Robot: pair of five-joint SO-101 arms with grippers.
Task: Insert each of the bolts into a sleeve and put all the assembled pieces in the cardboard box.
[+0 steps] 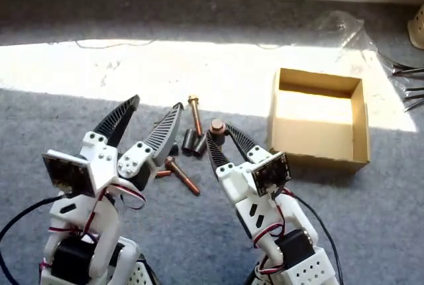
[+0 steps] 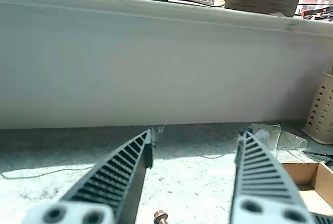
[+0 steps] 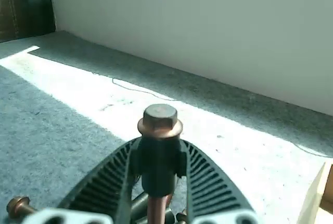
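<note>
**Progress check.** Use the cardboard box as your reference. In the high view its floor shows bare cardboard, so judge that no assembled piece has been delivered yet.

**Right gripper**: it is clamped on a dark sleeve with a bolt standing through it. The bolt head sits above the fingers and the shank shows below the sleeve. Treat this as one assembled piece. It is held near the box, off the box's left wall as the high view shows it, and not over the opening.

**Left gripper**: its jaws are spread wide and hold nothing. It stands well apart from the box, on the far side of the loose parts.

**Loose parts**, all lying between the left gripper and the box:
- Two loose sleeves lie side by side, just beside the held piece.
- The first loose bolt lies by those sleeves, about as far from the box as they are.
- The second loose bolt lies a little farther from the box, close to the left gripper.
- A short copper piece next to the second bolt is too small to identify.

**Work remaining, as judged:**
1. Place the held piece in the box.
2. Fit each loose bolt into a loose sleeve.
3. Put all of those pieces in the box.
</note>
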